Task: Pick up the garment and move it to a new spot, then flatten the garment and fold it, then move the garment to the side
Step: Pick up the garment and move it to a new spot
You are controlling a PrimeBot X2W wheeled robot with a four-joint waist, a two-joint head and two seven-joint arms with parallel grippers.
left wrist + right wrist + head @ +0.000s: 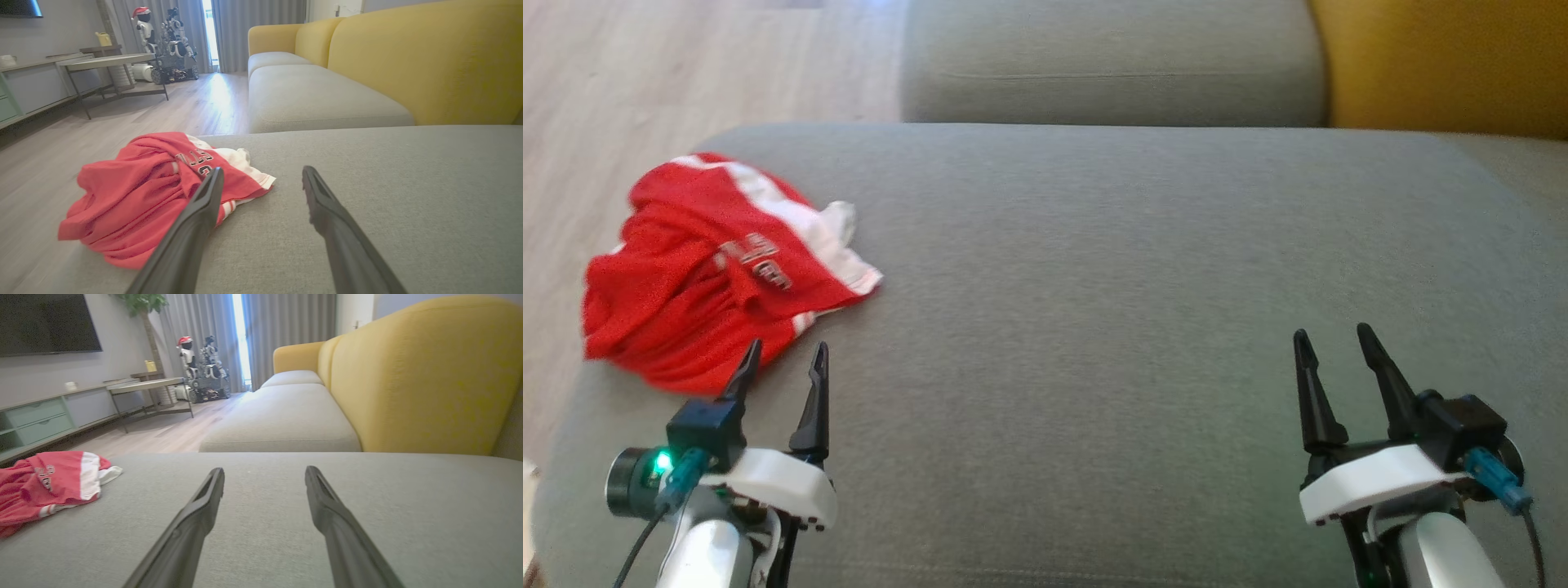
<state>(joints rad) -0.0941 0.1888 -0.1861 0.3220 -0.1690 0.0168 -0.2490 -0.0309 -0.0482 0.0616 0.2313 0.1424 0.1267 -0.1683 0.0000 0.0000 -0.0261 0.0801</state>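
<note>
The garment (711, 269) is a red piece with white bands and lettering, lying crumpled at the left edge of the grey sofa cushion (1111, 269). My left gripper (784, 359) hovers open just in front of its near edge, empty. In the left wrist view the garment (151, 192) lies left of the two spread fingers (204, 204). My right gripper (1331, 343) stands open and empty over the cushion's right side, far from the cloth. In the right wrist view the garment (45, 486) sits at the far left, well apart from that gripper (264, 473).
A second grey seat cushion (1111, 65) lies beyond, with a yellow backrest (1445, 65) at the right. Wooden floor (645, 73) drops off left of the cushion. Across the room stand a low table (110, 63), a sideboard (49, 416) and another robot (163, 41).
</note>
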